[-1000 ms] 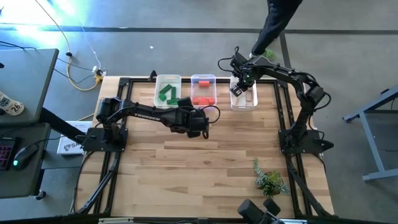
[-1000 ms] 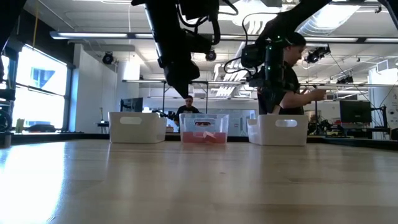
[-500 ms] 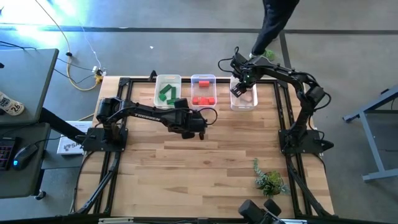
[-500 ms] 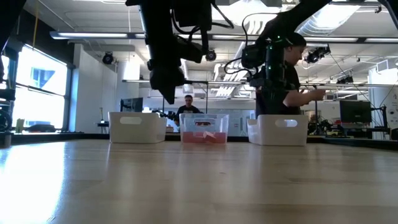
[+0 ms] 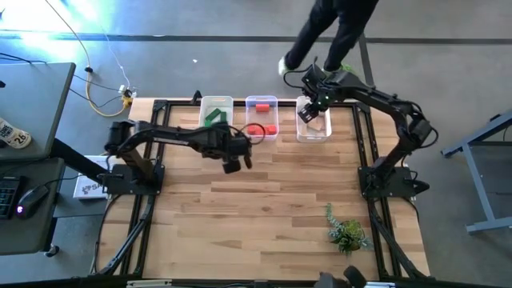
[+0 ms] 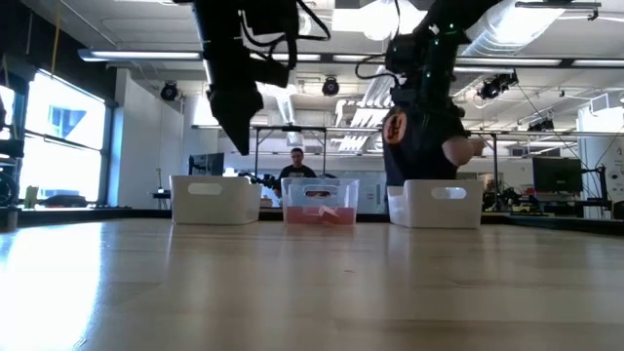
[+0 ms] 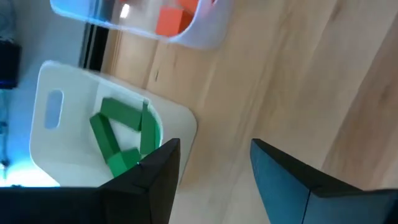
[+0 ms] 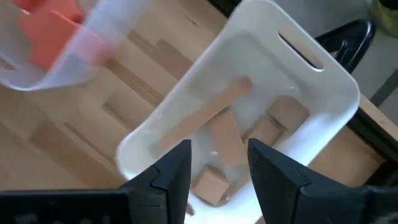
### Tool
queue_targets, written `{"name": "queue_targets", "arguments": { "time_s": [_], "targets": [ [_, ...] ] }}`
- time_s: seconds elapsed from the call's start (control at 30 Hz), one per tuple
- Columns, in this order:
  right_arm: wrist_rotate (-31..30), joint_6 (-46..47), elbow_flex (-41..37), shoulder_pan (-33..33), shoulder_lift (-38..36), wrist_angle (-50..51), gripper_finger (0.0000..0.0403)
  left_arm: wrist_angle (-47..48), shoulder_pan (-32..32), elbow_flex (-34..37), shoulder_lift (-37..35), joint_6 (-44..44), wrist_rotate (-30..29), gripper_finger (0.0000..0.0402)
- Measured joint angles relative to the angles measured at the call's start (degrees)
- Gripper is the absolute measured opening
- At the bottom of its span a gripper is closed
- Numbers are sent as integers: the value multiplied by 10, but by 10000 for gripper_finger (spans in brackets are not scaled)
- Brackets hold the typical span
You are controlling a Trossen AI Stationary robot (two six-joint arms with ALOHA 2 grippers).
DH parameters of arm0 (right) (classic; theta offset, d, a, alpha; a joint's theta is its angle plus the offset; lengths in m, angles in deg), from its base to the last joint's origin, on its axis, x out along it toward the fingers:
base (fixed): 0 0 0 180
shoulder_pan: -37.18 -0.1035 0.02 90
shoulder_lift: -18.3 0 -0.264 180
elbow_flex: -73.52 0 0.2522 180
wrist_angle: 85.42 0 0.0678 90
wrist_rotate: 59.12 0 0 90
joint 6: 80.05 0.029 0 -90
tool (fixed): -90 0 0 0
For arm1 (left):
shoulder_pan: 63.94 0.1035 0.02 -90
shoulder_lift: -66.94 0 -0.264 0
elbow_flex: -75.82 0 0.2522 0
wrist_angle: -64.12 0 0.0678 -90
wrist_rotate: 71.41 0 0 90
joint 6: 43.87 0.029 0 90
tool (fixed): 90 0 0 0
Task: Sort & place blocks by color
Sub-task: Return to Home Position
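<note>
Green blocks [image 7: 118,134] lie in the left white bin [image 5: 216,102]. Red blocks [image 5: 258,129] lie in the clear middle bin [image 5: 262,99], and pale wooden blocks [image 8: 230,143] lie in the right white bin [image 8: 323,81]. My left gripper [image 7: 214,149] hangs open and empty above the bare table, just on the near side of the green and red bins [image 5: 234,162]. My right gripper [image 8: 219,149] is open and empty over the right bin [image 5: 309,113]. No loose block shows on the table.
The three bins stand in a row along the table's far edge [image 6: 320,190]. A small green plant [image 5: 346,232] sits near the right near corner. A person [image 5: 336,32] walks just beyond the far edge, behind the right arm. Bare wood spans the table's middle and near side.
My left gripper has moved toward the table's left, from in front of the red bin to in front of the green bin. My right gripper stayed over the right bin. The person behind has stepped toward the left.
</note>
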Motion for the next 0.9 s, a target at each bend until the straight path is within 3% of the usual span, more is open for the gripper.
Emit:
{"name": "queue_targets", "arguments": {
  "time_s": [0.33, 0.67, 0.9],
  "targets": [
    [12, 47, 0, -84, -46, 53, 142, 3, 32, 54, -116, -4, 82, 184],
    [12, 99, 0, -191, -66, 108, 142, 10, 28, 55, -187, -2, 162, 184],
    [-43, 103, 0, -300, -68, 138, 142, -48, 13, 117, -266, -3, 236, 184]
  ]
}}
